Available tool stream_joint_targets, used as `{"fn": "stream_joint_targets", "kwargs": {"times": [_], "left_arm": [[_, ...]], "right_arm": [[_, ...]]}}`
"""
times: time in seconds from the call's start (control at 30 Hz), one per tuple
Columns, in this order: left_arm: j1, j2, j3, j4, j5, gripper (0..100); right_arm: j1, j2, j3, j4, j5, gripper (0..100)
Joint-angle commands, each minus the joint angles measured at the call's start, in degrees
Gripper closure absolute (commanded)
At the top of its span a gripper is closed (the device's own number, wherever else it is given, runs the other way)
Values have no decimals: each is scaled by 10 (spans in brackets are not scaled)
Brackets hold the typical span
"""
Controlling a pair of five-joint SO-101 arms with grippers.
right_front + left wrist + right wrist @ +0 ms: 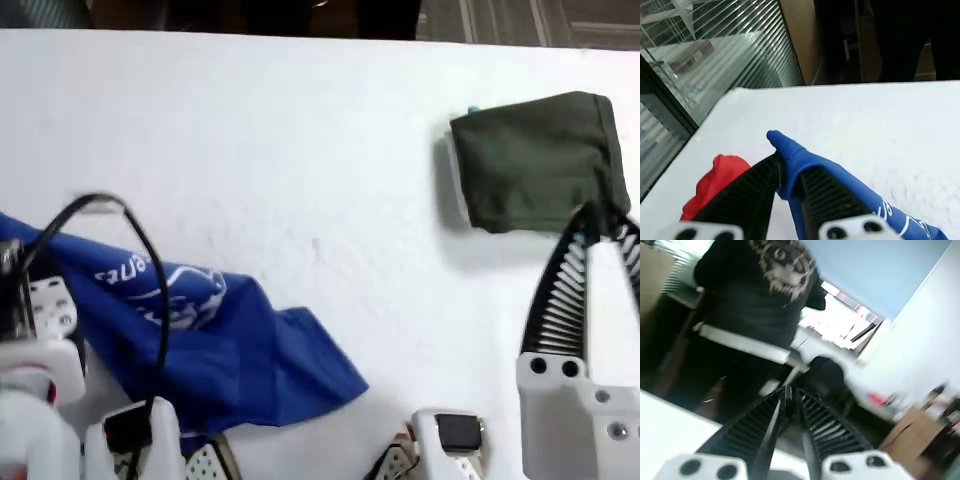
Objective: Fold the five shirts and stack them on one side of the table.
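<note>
A crumpled blue shirt (220,340) with white print lies at the near left of the white table (300,150). My left gripper (790,167) is shut on a fold of the blue shirt (850,185) and holds it above the table. A red shirt (715,182) lies bunched beside that gripper. A folded dark green shirt (535,160) rests at the far right, with a teal bit (472,110) peeking from under its far corner. My right gripper (592,215) hangs shut at the green shirt's near edge, and in the right wrist view this gripper (791,392) has nothing between its fingers.
The left arm's white body (35,330) and black cable (140,240) stand over the blue shirt's left end. Arm bases (450,440) sit along the near edge. A person in dark clothes (760,295) stands beyond the far edge.
</note>
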Motion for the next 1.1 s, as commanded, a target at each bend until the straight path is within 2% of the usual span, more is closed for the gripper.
{"fn": "stream_joint_targets", "kwargs": {"times": [0.0, 0.1, 0.2, 0.3, 0.37, 0.5, 0.6, 0.7, 0.8, 0.97, 1.07], "left_arm": [[-4, -4, 37, -11, 0, 975], [-6, -4, 91, -46, 0, 975], [-6, -2, 139, -83, 0, 975], [-7, -2, 187, -120, 0, 975], [-7, -2, 211, -142, 0, 975], [-30, -2, 239, -169, -17, 975], [-45, -2, 244, -172, -19, 975], [-46, -1, 245, -172, -19, 975], [-44, -1, 246, -174, -17, 975], [-44, -1, 273, -192, -18, 975], [-44, -1, 294, -192, -17, 975]], "right_arm": [[-45, 56, 38, 58, -101, 974], [-122, 101, 160, 65, -110, 972], [-199, 149, 321, 61, -114, 920], [-275, 176, 469, 20, -111, 858], [-312, 177, 555, -32, -111, 855], [-362, 177, 707, -116, -90, 861], [-371, 183, 808, -176, -62, 857], [-385, 183, 887, -227, -57, 783], [-429, 183, 939, -253, -57, 704], [-535, 184, 989, -303, -62, 700], [-558, 188, 994, -327, -62, 698]]}}
